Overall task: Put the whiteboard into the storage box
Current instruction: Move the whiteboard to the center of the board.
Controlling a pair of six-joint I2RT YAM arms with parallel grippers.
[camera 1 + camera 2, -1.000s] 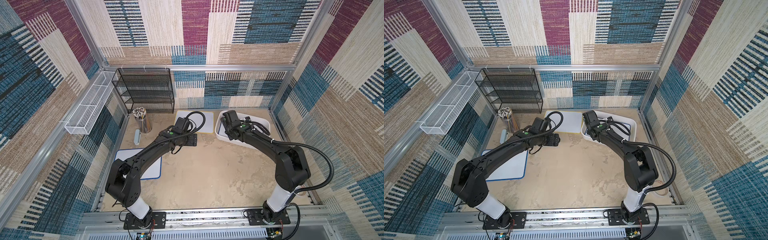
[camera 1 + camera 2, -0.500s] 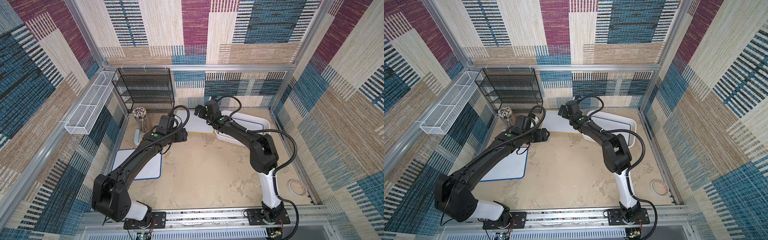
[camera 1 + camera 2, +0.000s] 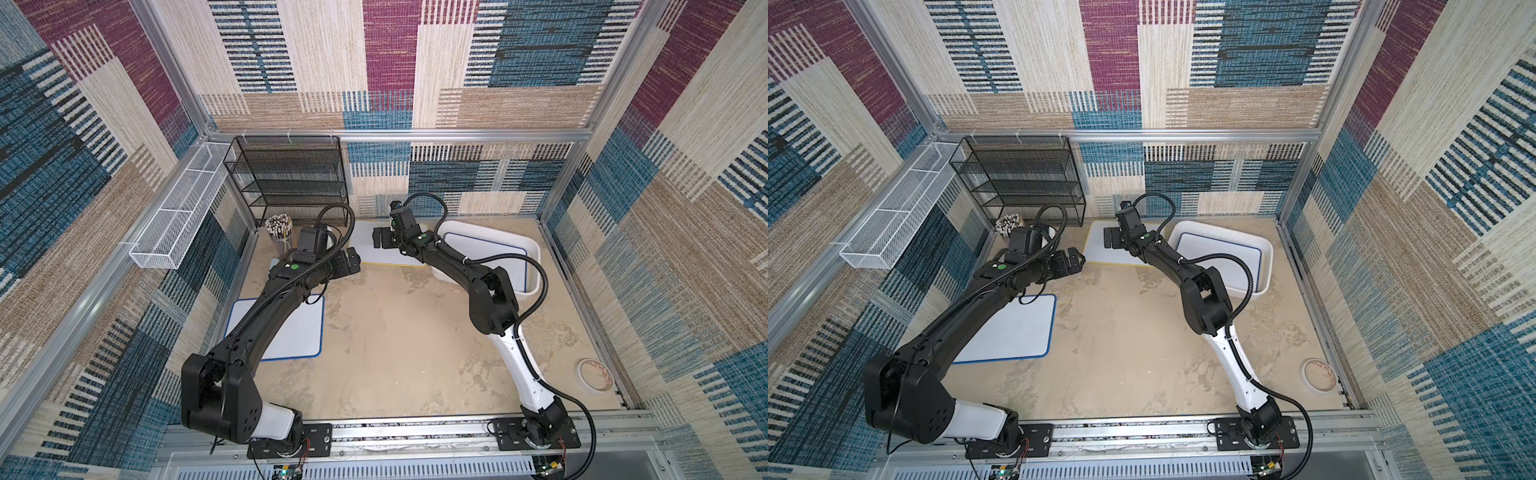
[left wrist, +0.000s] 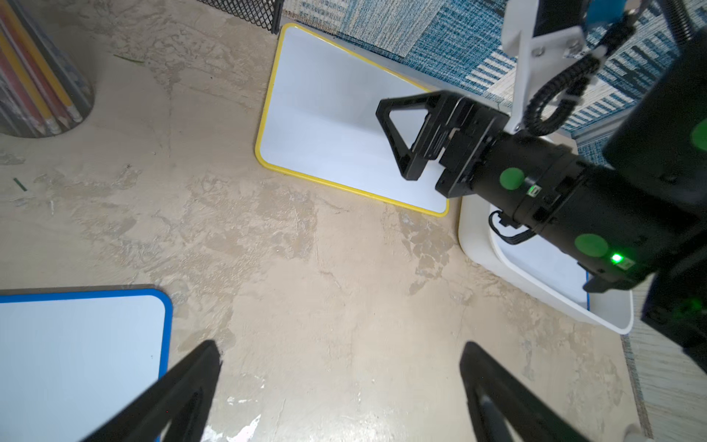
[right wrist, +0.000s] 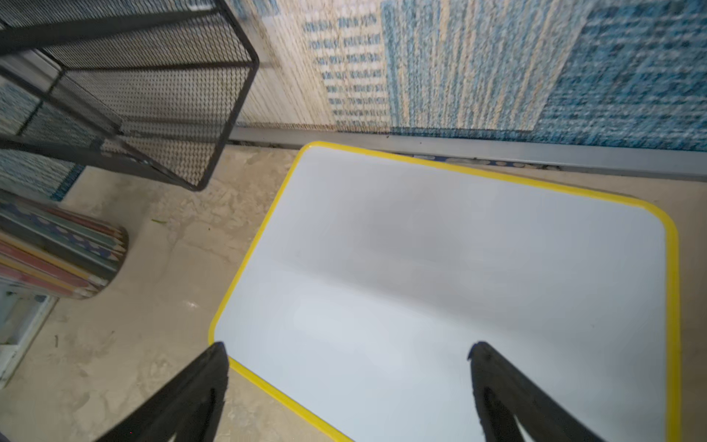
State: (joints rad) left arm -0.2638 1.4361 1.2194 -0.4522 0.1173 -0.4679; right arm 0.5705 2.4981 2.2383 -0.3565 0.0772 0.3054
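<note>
A yellow-edged whiteboard (image 3: 374, 257) (image 3: 1096, 249) lies flat at the back middle of the table. My right gripper (image 3: 380, 241) (image 5: 349, 346) hovers open just above it, one finger over its near corner, nothing between the jaws. My left gripper (image 3: 351, 264) (image 4: 340, 352) stands open over bare table beside that whiteboard's left edge. The white storage box (image 3: 534, 249) (image 3: 1266, 253) sits at the back right with a dark-blue-edged whiteboard (image 3: 490, 262) lying inside. A third, blue-edged whiteboard (image 3: 299, 328) (image 4: 76, 363) lies on the left, partly under my left arm.
A black mesh rack (image 3: 291, 174) stands at the back left, with a cup of pencils (image 3: 279, 228) in front of it. A white wire tray (image 3: 178, 220) hangs on the left wall. A tape roll (image 3: 594, 376) lies at the front right.
My right arm swung left from over the storage box to above the yellow-edged whiteboard. My left gripper drew back a little to the left and its jaws opened.
</note>
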